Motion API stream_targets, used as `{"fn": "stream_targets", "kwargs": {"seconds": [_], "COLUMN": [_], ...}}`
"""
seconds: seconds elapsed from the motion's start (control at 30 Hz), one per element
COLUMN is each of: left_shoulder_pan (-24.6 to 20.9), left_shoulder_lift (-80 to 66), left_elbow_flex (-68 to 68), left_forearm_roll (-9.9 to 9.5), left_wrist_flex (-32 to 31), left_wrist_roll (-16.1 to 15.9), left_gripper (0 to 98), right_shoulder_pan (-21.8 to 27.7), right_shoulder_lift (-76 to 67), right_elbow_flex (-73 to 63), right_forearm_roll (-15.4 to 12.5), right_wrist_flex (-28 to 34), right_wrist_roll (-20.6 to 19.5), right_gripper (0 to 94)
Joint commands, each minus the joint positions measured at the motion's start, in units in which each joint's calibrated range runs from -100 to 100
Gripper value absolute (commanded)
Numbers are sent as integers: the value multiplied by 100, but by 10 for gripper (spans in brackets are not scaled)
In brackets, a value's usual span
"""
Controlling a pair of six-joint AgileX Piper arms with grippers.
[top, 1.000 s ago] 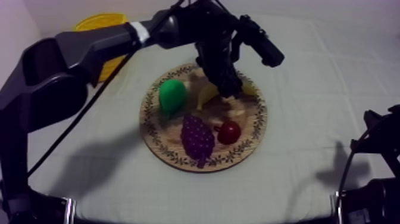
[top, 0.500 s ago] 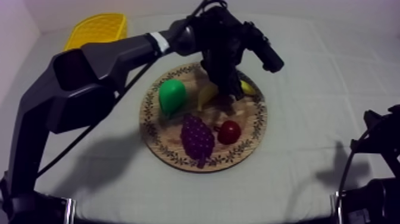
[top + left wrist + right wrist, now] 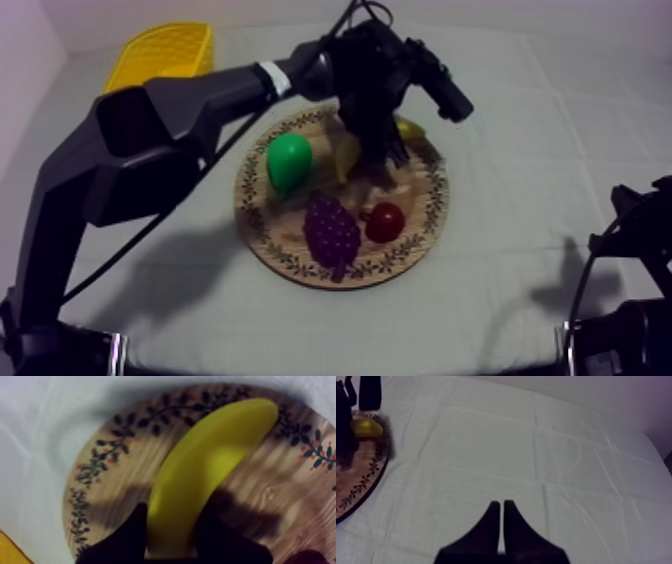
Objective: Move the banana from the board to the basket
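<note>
Banana (image 3: 200, 471) pick, grasp step. Left to right from above: yellow basket (image 3: 165, 50) was at the far left corner of the table, well apart from the wooden board (image 3: 290, 255). On the board: pear (image 3: 288, 163) at left, grapes (image 3: 332, 228) toward the front, banana at the back, small red fruit (image 3: 385, 221) right of the grapes. My left gripper (image 3: 382, 162) was down on the banana, one black finger each side, clamped round it. Couldn't tell if the banana was clear of the board. Right gripper (image 3: 501, 508) sat parked at the right, fingers together on nothing, over bare cloth. Judged next: lift straight up so the pear isn't clipped, then carry left and back to the basket and release.
</note>
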Motion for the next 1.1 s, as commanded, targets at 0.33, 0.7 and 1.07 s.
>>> {"fn": "stream_targets", "kwargs": {"seconds": [0.33, 0.7, 1.07], "left_shoulder_pan": [-725, -1908, -2700], "left_shoulder_lift": [-1347, -2148, -2358], "left_elbow_flex": [-54, 288, 1556], "left_forearm_roll": [-566, -828, -878], "left_wrist_flex": [308, 349, -224], "left_wrist_roll": [-37, -220, -64], "left_gripper": [252, 244, 239], "right_shoulder_pan": [3, 3, 3], "right_shoulder_lift": [-5, -5, -5], "right_elbow_flex": [5, 5, 5], "right_forearm_roll": [1, 1, 1], "right_wrist_flex": [1, 1, 1], "right_wrist_roll": [1, 1, 1], "right_gripper": [4, 4, 4]}}
